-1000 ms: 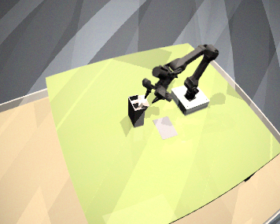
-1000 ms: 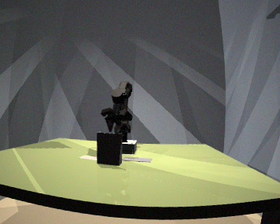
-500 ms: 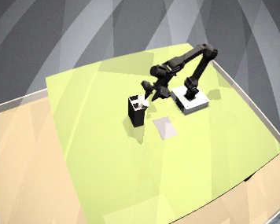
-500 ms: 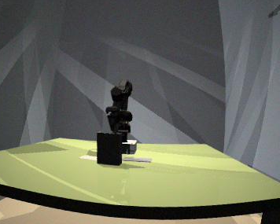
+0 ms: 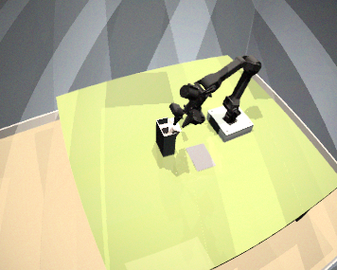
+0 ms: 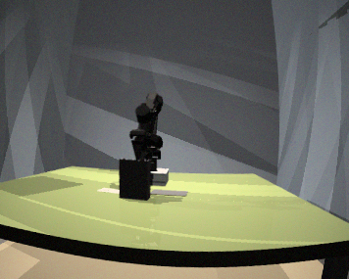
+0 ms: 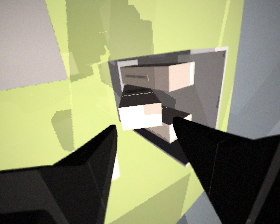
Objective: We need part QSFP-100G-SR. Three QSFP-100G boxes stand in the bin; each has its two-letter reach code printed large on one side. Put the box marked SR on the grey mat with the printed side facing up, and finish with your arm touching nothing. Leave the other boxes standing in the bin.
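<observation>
Hanging beside and above the bin's mouth, the tool, a black parallel-jaw gripper (image 5: pixel 180 124) (image 6: pixel 146 158) (image 7: pixel 144 125), stands with its fingers apart and nothing between them. Just beyond the fingertips in the wrist view comes the nearest pale, white-ended rectangular box (image 7: pixel 141 115). Going down from here, a finger could land on its end or on the bin's rim instead of passing beside it, since the tool looks slanted to the opening and the boxes crowd close together. A clumsy push might wedge the box or tip the bin.

A little farther on, a second pale oblong box (image 7: pixel 170 131) shows partly behind the first and beside one fingertip; a grip set too wide could catch both. Farthest from the tool inside the bin is a third pale oblong box (image 7: pixel 180 76), with dark marks on one side too small to read. The SR box should be one of these three, all in the bin, but as far as this view allows, I cannot tell which; choosing without the code risks lifting the wrong part.

Around them stands the tall black open-topped rectangular bin (image 5: pixel 166 145) (image 6: pixel 134 179) (image 7: pixel 205 95), grey inside, on the yellow-green worktop (image 5: pixel 131 209) (image 6: pixel 209 221) (image 7: pixel 90 115). Off to the tool's side lies the flat grey rectangular mat (image 5: pixel 201 157) (image 6: pixel 170 193) (image 7: pixel 30 40), where a poorly turned box could end printed side down.
</observation>
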Robot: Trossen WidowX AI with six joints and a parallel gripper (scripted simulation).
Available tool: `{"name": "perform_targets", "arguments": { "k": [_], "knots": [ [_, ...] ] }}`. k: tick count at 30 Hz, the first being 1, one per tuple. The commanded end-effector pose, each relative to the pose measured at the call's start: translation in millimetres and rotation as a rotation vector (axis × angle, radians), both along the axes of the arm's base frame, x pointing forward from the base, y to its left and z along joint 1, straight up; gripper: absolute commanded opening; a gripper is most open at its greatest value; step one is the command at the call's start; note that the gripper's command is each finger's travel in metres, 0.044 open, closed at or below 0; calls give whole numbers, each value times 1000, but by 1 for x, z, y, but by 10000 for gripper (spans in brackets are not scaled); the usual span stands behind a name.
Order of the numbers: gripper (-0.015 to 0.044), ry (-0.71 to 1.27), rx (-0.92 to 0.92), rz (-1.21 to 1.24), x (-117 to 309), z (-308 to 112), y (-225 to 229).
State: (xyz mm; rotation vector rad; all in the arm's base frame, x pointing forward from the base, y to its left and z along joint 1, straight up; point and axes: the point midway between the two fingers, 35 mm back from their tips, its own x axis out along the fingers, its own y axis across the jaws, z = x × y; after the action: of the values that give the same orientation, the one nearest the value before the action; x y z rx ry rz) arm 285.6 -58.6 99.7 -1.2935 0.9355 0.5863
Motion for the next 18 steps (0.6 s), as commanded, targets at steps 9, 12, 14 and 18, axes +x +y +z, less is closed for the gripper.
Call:
{"name": "perform_targets", "arguments": {
  "k": [9,12,14,18],
  "knots": [
    [237,1,1,5,9,-17,-2],
    [237,1,1,5,11,-21,-2],
    [237,1,1,5,11,-21,-2],
    [211,1,0,0,11,-19,-3]
  ]
}}
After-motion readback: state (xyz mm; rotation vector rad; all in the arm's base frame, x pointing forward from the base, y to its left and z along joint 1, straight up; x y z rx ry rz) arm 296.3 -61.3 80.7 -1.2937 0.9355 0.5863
